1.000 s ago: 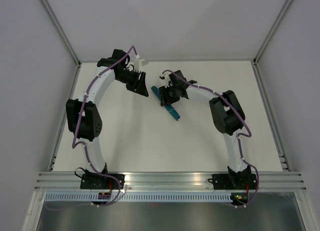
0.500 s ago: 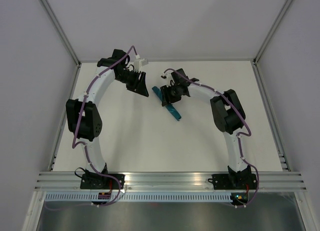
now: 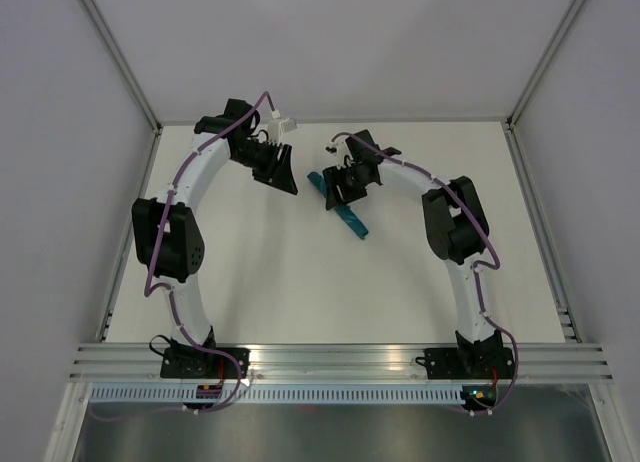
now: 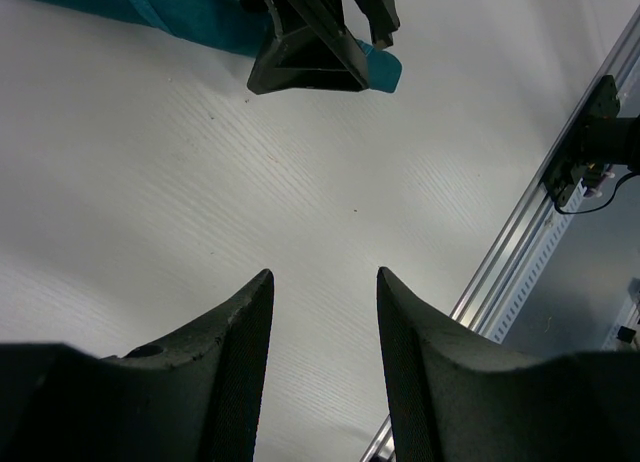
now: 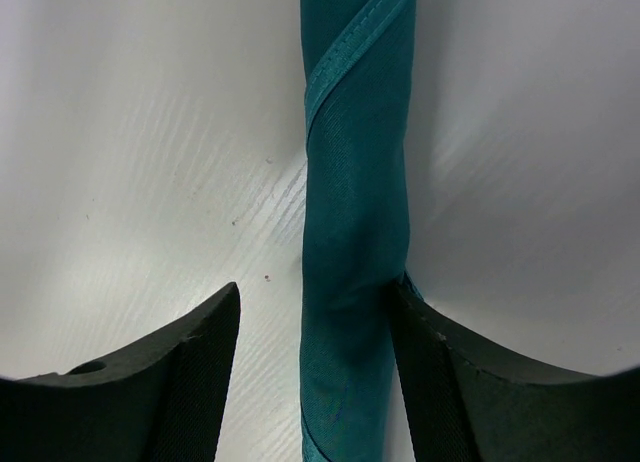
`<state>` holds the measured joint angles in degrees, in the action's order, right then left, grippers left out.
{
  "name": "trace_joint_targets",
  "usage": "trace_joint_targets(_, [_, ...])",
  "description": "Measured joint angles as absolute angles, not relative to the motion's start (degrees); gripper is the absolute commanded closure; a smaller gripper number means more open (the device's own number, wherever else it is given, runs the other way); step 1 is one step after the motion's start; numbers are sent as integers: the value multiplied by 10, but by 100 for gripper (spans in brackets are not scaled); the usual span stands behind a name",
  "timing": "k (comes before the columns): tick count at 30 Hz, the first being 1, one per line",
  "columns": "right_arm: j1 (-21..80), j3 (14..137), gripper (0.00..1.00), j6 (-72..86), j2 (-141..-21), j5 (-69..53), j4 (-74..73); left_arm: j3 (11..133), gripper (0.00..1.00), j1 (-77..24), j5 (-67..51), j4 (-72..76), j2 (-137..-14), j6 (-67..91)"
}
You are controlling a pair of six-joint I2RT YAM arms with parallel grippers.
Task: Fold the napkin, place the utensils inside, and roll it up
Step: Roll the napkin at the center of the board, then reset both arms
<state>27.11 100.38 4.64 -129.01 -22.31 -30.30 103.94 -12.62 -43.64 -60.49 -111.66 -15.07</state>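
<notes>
The napkin (image 3: 350,220) is a tight teal roll lying on the white table, near the far middle. It also shows in the right wrist view (image 5: 355,182) and the left wrist view (image 4: 190,12). My right gripper (image 3: 336,190) is open astride the roll (image 5: 315,302). Its right finger (image 5: 440,362) touches the cloth and its left finger (image 5: 190,362) stands apart from it. My left gripper (image 3: 281,178) is open and empty over bare table to the left of the roll (image 4: 322,282). The dark blue utensil is hidden.
An aluminium rail (image 3: 340,360) runs along the near edge and shows in the left wrist view (image 4: 545,212). White walls and frame posts (image 3: 525,102) close the table at the back and sides.
My right gripper has shifted slightly toward the far side over the roll, and the roll's near end has swung a little to the right. The left arm has not moved.
</notes>
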Motion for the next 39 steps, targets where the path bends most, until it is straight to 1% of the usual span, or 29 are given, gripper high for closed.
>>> trace_joint_targets(10, [241,1053,30,48,-1312,-260,-338,1040,49,-126,-437,-612,-1119,-154])
trace_joint_targets(14, [235,1076,27,50,-1328,-282,-347,1042,49,-126,-438,-614,-1125,-154])
trace_joint_targets(27, [207,1128,25,49,-1336,-299,-362,1047,49,-126,-439,-618,-1138,-154])
trace_joint_targets(28, [201,1127,22,49,-1332,-299,-361,1046,49,-126,-437,-616,-1138,-154])
trace_joint_targets(30, [186,1115,18,49,-1312,-296,-351,1044,49,-126,-430,-605,-1134,-153])
trace_joint_targets(32, [171,1089,2,50,-1282,-292,-338,1028,49,-126,-415,-586,-1118,-150])
trace_joint_targets(39, [91,980,2,51,-1094,-283,-298,934,49,-126,-349,-497,-999,-122])
